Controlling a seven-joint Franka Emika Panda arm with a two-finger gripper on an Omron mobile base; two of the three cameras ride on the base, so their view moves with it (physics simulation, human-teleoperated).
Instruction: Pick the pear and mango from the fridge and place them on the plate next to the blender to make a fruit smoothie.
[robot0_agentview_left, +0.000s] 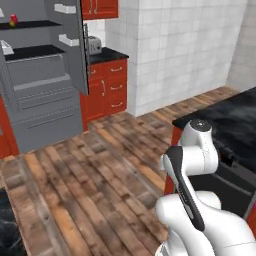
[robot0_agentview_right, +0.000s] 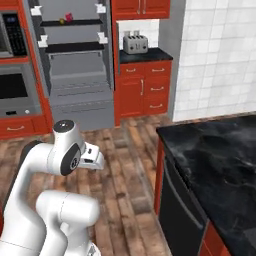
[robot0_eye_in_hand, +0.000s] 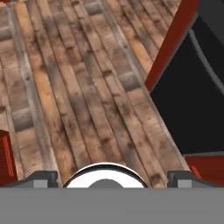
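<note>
Step in hand, as judged: approach to the fridge, with neither fruit yet collected; the next move calls for driving the base across the wooden floor to the far side and raising the folded arm toward the upper shelf. Left base view: fridge (robot0_agentview_left: 42, 75) stands open at far left, grey body, black shelves, white door bins; a small red item with a yellowish fruit beside it (robot0_agentview_left: 12, 21) sits on the top shelf, too small to say whether it is pear or mango. A toaster (robot0_agentview_left: 93, 45) rests on the dark desk (robot0_agentview_left: 107, 54) over red cabinets right of the fridge; a black stone desk (robot0_agentview_left: 235, 117) lies near right. The white arm is folded low in the foreground. Right base view: fridge (robot0_agentview_right: 75, 60) at far centre-left, its top shelf carrying a small yellow fruit (robot0_agentview_right: 61, 21), likely the pear, just beside a red item (robot0_agentview_right: 69, 17) of uncertain identity; a red-framed oven (robot0_agentview_right: 15, 75) to its left, the toaster (robot0_agentview_right: 135, 44) to its right. The arm's wrist bends downward, well apart from the fridge. Hand view: the hand (robot0_eye_in_hand: 112, 177) faces down at bare wooden floor (robot0_eye_in_hand: 78, 96); its two dark fingertips (robot0_eye_in_hand: 41, 177) stand wide apart at the lower edge, nothing between them, touching nothing. A red cabinet edge with a black panel (robot0_eye_in_hand: 192, 100) lies to the right.
</note>
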